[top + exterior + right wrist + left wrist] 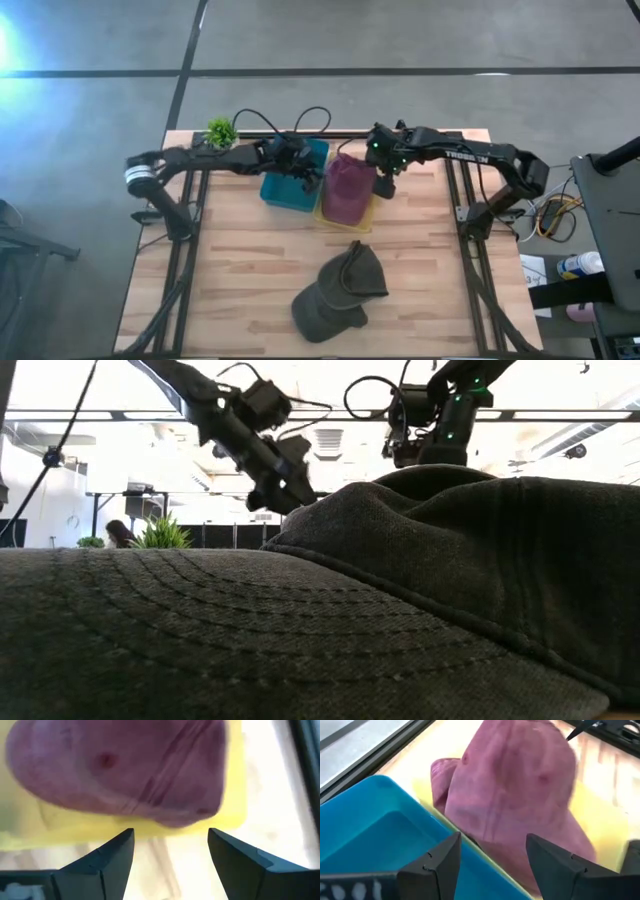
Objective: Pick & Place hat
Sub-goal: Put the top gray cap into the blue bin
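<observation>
A maroon cap [346, 187] lies in a yellow tray [368, 219] at the table's far middle; it also fills the left wrist view [520, 785] and the right wrist view [120, 770]. A dark olive cap [340, 290] rests on the table near the near edge and fills the low view [400, 610]. My left gripper [308, 182] hovers open over the blue bin's right rim, beside the maroon cap. My right gripper [385, 188] hovers open just right of the maroon cap, above the tray's edge.
A blue bin [293, 178] stands left of the yellow tray. A small green plant [221, 131] sits at the far left corner. Bare wood lies to the left and right of the olive cap.
</observation>
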Tool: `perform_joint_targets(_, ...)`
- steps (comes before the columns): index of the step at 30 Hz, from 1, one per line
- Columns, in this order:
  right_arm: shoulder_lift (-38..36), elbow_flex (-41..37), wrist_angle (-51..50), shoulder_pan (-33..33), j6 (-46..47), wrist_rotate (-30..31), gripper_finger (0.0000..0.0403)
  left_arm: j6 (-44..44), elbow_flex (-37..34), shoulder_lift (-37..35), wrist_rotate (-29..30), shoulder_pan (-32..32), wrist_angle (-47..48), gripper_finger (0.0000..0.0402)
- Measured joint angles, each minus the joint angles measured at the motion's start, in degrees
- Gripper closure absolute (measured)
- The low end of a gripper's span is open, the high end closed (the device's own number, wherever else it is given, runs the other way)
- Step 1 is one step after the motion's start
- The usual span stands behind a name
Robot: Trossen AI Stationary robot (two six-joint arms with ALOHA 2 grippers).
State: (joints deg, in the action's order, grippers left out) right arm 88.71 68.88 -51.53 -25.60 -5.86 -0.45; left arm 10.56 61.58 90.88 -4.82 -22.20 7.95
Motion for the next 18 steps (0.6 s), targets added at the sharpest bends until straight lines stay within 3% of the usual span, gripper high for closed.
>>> perform_joint_targets(9, -2.7, -0.9, -1.0, 10.0, 7.1, -2.6, 0.0156, -0.8, 0.0, -10.4, -0.3, 5.1, 10.8, 0.0186)
perform_joint_targets(18, -2.6, -1.0, -0.8, 26.9, 23.3, -2.2, 0.0156, -1.8, 0.0, -18.1, -0.3, 14.3, 20.3, 0.0186)
